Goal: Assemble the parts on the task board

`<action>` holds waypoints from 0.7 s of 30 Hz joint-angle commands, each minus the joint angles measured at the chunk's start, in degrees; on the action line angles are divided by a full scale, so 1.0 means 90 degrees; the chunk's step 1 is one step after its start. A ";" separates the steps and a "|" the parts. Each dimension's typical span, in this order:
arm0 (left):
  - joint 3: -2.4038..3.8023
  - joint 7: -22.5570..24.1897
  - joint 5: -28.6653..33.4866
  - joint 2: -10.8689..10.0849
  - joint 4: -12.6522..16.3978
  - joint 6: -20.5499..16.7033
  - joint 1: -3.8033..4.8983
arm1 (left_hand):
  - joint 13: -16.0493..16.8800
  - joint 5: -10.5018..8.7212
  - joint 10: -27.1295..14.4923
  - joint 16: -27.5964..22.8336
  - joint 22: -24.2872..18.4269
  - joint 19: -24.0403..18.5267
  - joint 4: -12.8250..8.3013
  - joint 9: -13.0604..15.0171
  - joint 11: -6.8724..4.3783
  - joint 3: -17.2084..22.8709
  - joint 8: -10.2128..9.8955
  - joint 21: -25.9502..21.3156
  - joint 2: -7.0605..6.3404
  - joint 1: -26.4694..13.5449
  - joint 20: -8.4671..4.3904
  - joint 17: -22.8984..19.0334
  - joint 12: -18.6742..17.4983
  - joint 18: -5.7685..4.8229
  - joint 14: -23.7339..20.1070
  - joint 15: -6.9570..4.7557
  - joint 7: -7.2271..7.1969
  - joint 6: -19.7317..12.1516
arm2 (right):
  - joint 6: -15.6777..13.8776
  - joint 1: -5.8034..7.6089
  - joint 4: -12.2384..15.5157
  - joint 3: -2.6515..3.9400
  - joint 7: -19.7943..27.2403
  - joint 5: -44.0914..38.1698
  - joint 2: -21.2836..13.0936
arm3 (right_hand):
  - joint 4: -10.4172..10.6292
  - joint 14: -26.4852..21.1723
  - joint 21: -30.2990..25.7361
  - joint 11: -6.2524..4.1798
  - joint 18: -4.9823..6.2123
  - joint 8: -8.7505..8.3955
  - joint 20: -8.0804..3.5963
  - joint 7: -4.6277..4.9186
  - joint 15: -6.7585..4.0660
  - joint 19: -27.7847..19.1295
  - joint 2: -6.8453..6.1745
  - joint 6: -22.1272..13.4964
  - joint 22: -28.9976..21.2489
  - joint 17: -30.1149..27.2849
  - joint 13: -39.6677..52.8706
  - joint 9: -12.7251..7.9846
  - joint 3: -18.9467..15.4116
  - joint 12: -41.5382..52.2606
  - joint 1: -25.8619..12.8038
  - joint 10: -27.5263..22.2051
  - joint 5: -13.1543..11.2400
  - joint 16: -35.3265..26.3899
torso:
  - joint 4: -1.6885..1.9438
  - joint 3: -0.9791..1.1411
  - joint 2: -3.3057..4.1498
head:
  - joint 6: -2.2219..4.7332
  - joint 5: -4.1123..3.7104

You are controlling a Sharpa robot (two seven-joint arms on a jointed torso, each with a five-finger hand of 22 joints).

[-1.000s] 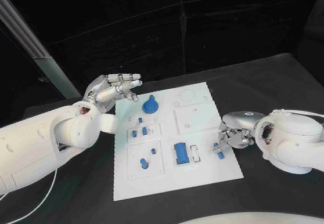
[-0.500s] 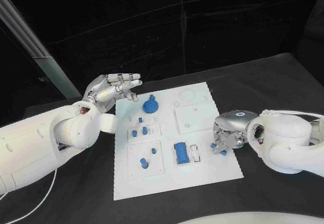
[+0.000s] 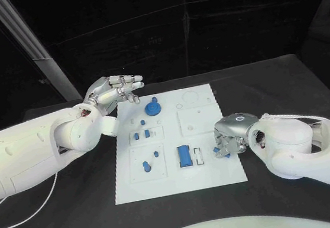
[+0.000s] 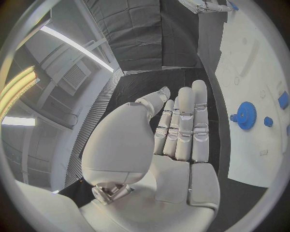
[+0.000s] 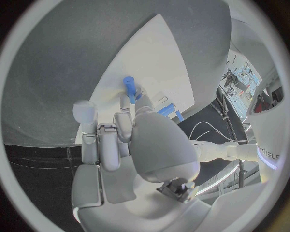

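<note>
The white task board [image 3: 215, 174] lies in the middle of the black table. On it are a blue gear [image 3: 154, 107], a blue block [image 3: 185, 156] and small blue pegs [image 3: 141, 134]. My right hand [image 3: 230, 137] sits over the board's right edge and pinches a small blue peg [image 5: 129, 88] between thumb and finger, above the board [image 5: 151, 53]. My left hand [image 3: 116, 89] hovers over the board's far left corner. Its fingers [image 4: 184, 125] are straight and hold nothing. The gear [image 4: 246, 115] lies nearer to me than them on the board [image 4: 253, 63].
A grey metal post [image 3: 32, 47] rises behind the table at the back left. A white cable [image 3: 27, 215] trails over the table under my left arm. Black table surface runs along both sides of the board.
My right hand has stayed about where it was, over the board's right edge, with the blue peg in it. The left hand has stayed where it was.
</note>
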 commanded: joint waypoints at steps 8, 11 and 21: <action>0.0002 0.0020 0.0019 0.0020 0.0000 0.0075 0.0008 | -0.0009 0.0033 -0.0033 -0.0010 -0.0004 0.0023 -0.0036 -0.0002 0.0011 -0.0010 0.0011 -0.0022 0.0008 0.0069 -0.0001 -0.0005 0.0040 0.0083 -0.0046 0.0003 0.0008 -0.0050 | -0.1042 -0.0052 0.0212 -0.0049 -0.0205 0.0717 -0.0183 | 0.0115 0.0538 0.0011 -0.0057 -0.0098 -0.0268 -0.0038 0.0014 -0.0053 0.0059 0.0038 0.0074 0.0080 0.1147 0.0042 -0.0152 0.0530 -0.0039 0.0034 0.0005 0.1090 0.0020 | 0.0019 -0.0003 -0.0003 | 0.0026 -0.0017; 0.0002 0.0021 0.0019 0.0027 -0.0002 0.0074 0.0008 | -0.0009 0.0033 -0.0033 -0.0010 -0.0004 0.0023 -0.0036 -0.0002 0.0011 -0.0010 0.0011 -0.0022 0.0008 0.0069 -0.0001 -0.0005 0.0040 0.0083 -0.0046 0.0003 0.0008 -0.0050 | -0.1385 -0.0051 0.0276 -0.0048 -0.0181 0.1089 -0.0213 | 0.0170 0.0541 0.0024 -0.0059 -0.0100 -0.0333 -0.0040 0.0013 -0.0054 0.0068 -0.0056 0.0126 0.0103 0.1164 0.0055 -0.0173 0.0758 -0.0033 -0.0002 0.0018 0.1296 0.0028 | 0.0016 -0.0004 0.0004 | 0.0033 -0.0016; -0.0001 0.0020 0.0018 0.0039 0.0000 0.0069 0.0008 | -0.0010 0.0034 -0.0036 -0.0010 -0.0003 0.0022 -0.0041 -0.0002 0.0011 -0.0008 0.0011 -0.0021 0.0010 0.0074 -0.0001 -0.0007 0.0042 0.0084 -0.0048 0.0002 0.0009 -0.0052 | -0.2079 -0.0049 0.0366 -0.0047 -0.0041 0.1969 -0.0241 | 0.0422 0.0553 0.0054 -0.0057 -0.0107 -0.0473 -0.0038 0.0006 -0.0060 0.0096 -0.0380 0.0232 0.0158 0.1218 0.0094 -0.0200 0.1290 -0.0003 -0.0261 0.0065 0.1372 0.0055 | 0.0016 -0.0010 0.0003 | 0.0033 -0.0021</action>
